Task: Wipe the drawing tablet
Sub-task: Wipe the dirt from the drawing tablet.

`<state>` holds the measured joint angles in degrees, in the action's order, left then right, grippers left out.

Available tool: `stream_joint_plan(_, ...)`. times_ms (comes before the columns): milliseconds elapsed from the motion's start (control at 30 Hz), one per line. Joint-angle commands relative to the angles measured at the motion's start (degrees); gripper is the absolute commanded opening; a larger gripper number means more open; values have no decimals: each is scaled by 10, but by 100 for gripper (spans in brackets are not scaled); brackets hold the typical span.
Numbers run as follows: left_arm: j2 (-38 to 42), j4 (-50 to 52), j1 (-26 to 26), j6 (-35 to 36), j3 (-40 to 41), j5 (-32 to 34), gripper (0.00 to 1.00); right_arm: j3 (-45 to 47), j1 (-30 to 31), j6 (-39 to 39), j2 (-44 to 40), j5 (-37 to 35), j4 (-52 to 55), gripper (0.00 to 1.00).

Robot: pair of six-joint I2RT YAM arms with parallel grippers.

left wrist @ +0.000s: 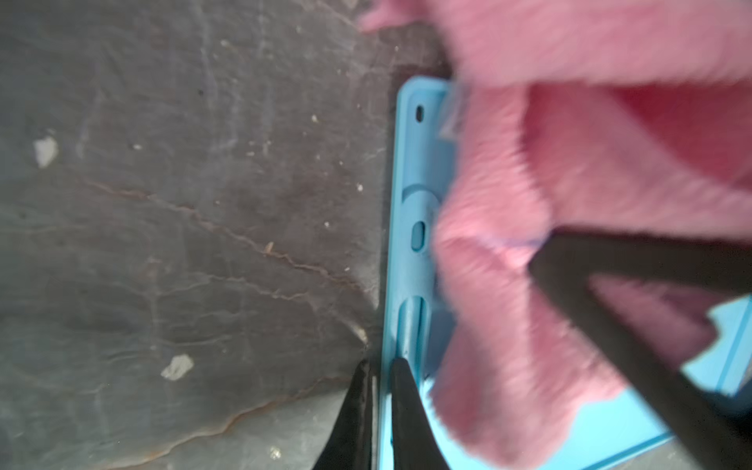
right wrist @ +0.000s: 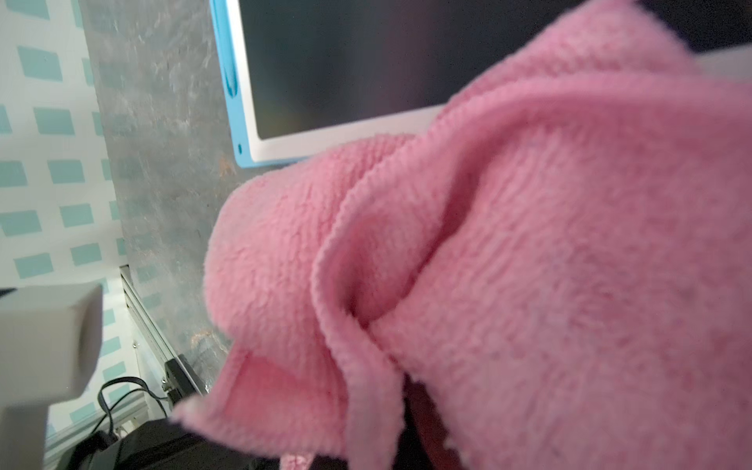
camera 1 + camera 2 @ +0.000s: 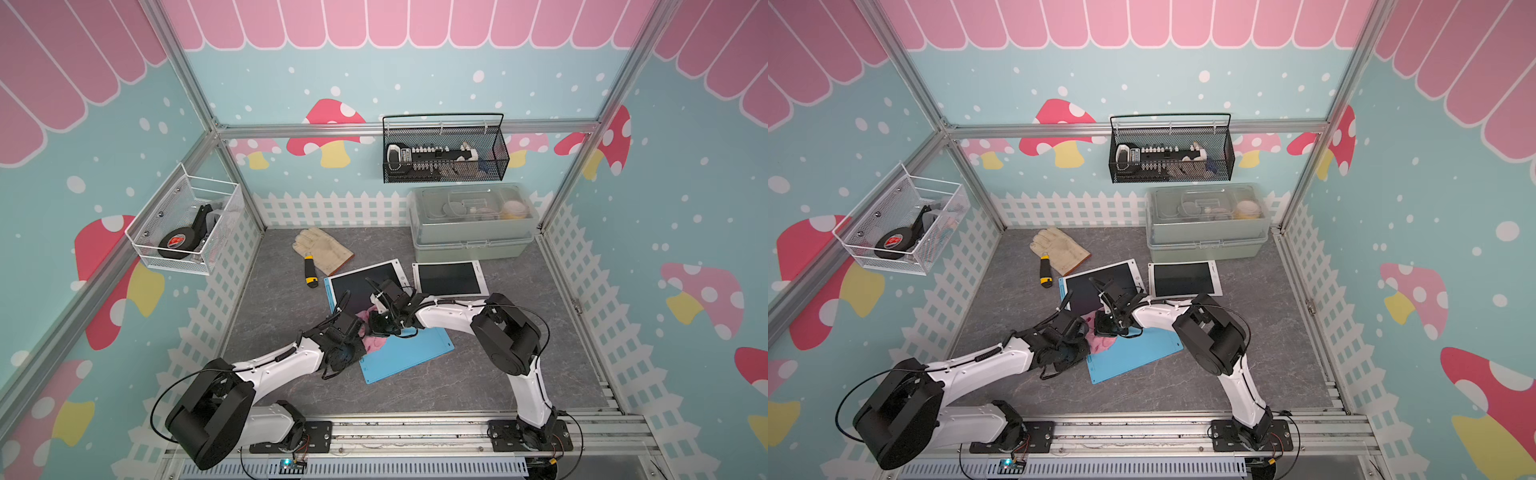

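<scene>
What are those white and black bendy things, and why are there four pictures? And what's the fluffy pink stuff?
Those are two robot arms, the left arm and the right arm, each ending in a pincher called a gripper. Two pictures look down from above, almost the same, like two eyes. The other two come from little cameras on the wrists. On the grey table lie a blue tablet, a dark-screen tablet, a white tablet, a glove, a yellow-and-black knife and a green box. The left gripper pinches the blue tablet's edge. The right gripper is shut on the pink cloth, which is for wiping.
</scene>
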<state>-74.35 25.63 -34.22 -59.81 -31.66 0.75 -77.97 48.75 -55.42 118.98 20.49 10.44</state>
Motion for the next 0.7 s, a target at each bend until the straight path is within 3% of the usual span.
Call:
stream_joint_plan(0,-9,56,5,-8,32,8,11,47,-46,2,-48,-21,12,0)
stream_joint_plan(167,42,81,16,-21,21,6,12,56,-47,56,-86,-31,59,0)
stream_joint_plan(333,83,127,44,-7,-50,0,17,30,-9,61,-96,-51,62,0)
stream_joint_plan(567,-8,119,113,34,-139,-62,26,113,-31,46,-209,-153,75,0)
stream_joint_plan(667,-79,133,132,50,-177,-92,28,142,-37,41,-221,-151,76,0)
